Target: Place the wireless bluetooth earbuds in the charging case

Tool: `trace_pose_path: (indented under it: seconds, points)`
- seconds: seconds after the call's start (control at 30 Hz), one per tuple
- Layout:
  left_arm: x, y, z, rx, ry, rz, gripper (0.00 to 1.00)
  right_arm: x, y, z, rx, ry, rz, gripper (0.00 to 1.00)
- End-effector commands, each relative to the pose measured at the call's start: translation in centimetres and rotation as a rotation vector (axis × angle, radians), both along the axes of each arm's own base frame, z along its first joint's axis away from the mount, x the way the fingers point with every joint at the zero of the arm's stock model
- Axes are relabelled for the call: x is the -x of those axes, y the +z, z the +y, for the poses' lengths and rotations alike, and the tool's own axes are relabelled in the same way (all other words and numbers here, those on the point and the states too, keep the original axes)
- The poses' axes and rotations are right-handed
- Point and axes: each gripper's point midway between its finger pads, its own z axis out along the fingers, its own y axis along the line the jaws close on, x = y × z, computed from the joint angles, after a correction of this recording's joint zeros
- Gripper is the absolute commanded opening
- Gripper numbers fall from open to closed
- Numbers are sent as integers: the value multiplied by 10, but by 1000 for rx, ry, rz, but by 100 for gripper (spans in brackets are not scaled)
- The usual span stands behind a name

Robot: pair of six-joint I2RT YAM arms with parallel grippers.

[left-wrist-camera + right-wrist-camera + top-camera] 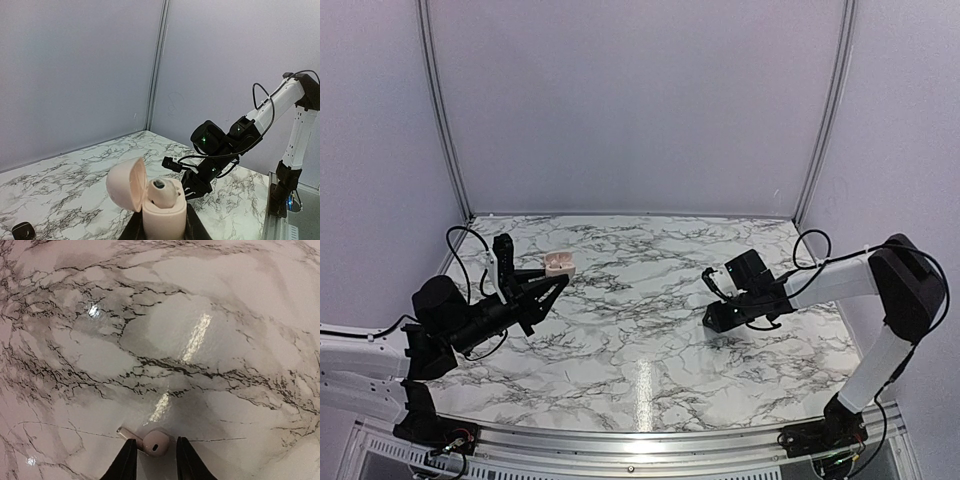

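Over on the left, the left gripper (554, 280) is clamped shut on the body of the small cream-pink rounded plastic charging case (164, 212). It holds the case up off the table with the hinged lid (125, 184) thrown open. What looks like a seated earbud (165, 191) pokes from one socket, though I can't be sure. If the case sits tilted in that hold, the free socket won't face the other arm squarely.

Across the glossy white, black-veined marble table (640, 330), the right gripper (155, 441) is down low. Its jaws are narrowed either side of the loose earbud (156, 444), a pale, rounded, short-stemmed plastic bud lying on the surface. Thin gaps show, so nothing is held. The bud is smooth, and an off-centre pinch could squirt it away or catch only the stem.
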Motion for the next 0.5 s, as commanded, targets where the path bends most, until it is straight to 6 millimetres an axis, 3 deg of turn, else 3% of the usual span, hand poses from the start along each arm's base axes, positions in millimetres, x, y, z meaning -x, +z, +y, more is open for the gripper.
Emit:
trace_pose_path:
  seconds: [0.0,0.47]
  points:
    - [-2,7,2,17,9,-12,0,-8,0,2,-14,-4,-11,27]
    - [-2,9,2,16,7,-17,0,-4,1,9,-40,30,3,23]
